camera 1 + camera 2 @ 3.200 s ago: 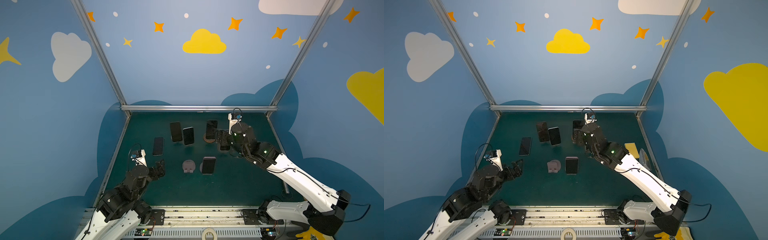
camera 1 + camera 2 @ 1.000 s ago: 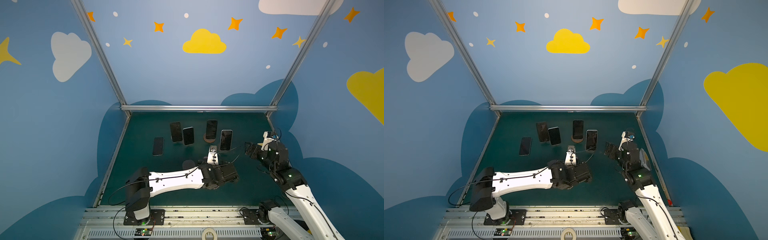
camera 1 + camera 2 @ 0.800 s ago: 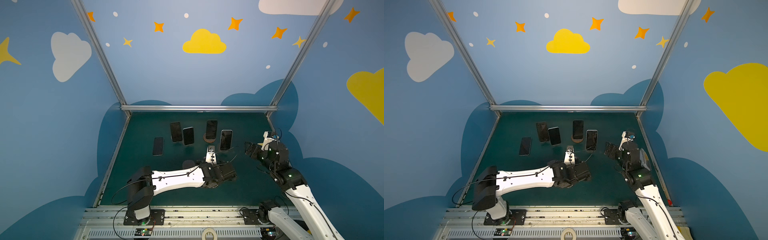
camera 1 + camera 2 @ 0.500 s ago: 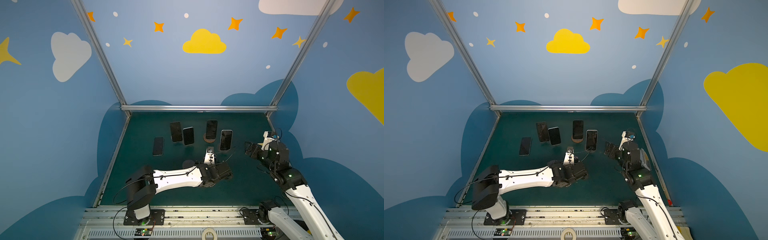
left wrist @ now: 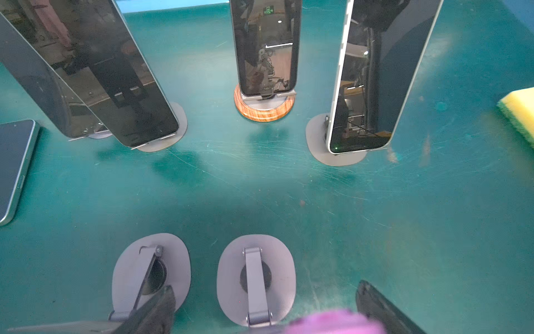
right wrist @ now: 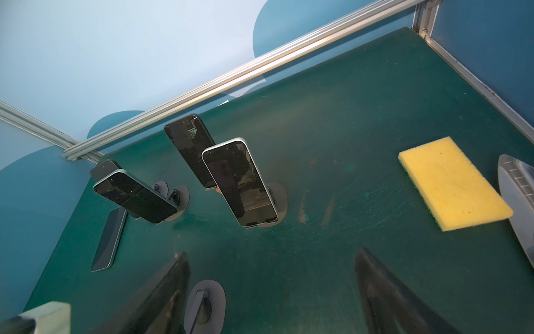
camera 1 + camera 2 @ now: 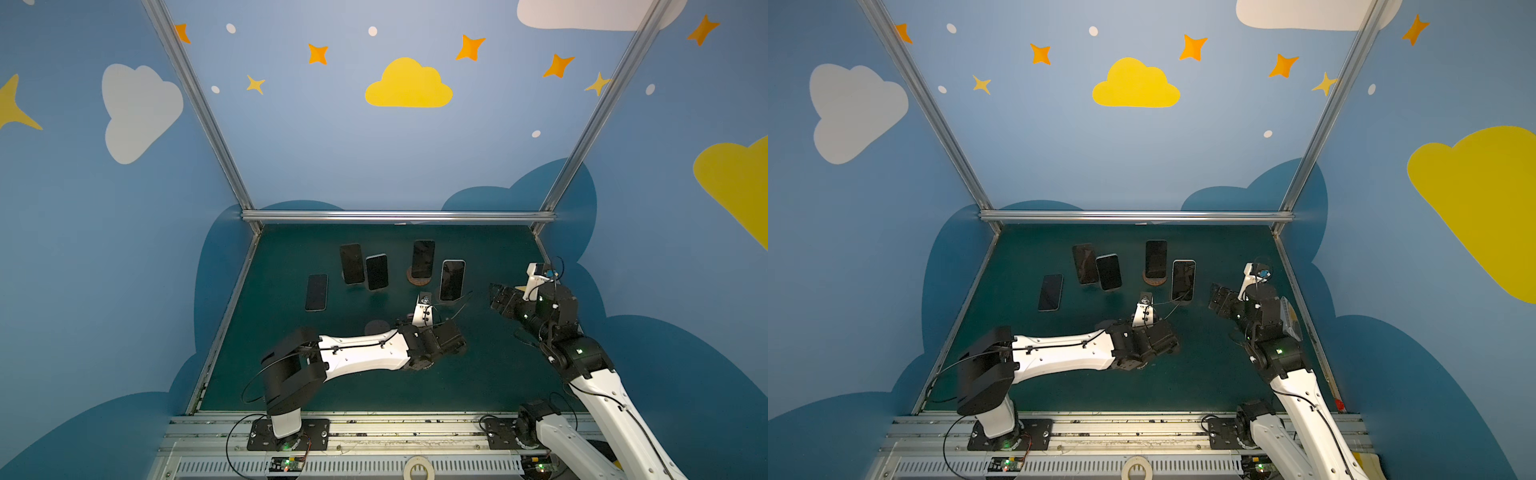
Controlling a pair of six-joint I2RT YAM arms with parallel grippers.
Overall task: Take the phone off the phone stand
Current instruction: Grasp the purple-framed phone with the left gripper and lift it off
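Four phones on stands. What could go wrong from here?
1. The left end effector hangs open beside an empty grey oval stand; closing could snag its hinged arm.
2. Its white wrist camera sits near the silver-edged black phone; a swing could tip it.
3. The black leaning phone and its pale-edged neighbour stand close; grabbing one may knock the other.

The mat (image 7: 490, 257) is dark teal-green with pale scratches. The walls (image 7: 332, 166) are blue, printed with yellow and white clouds (image 7: 408, 85), orange stars (image 7: 318, 53) and white dots. The phones (image 6: 239, 182) have black screens, some with pale green rims. The stands (image 5: 255, 277) are grey; one base (image 5: 264, 111) is brown wood-grain. The sponge (image 6: 450, 182) is yellow over green.
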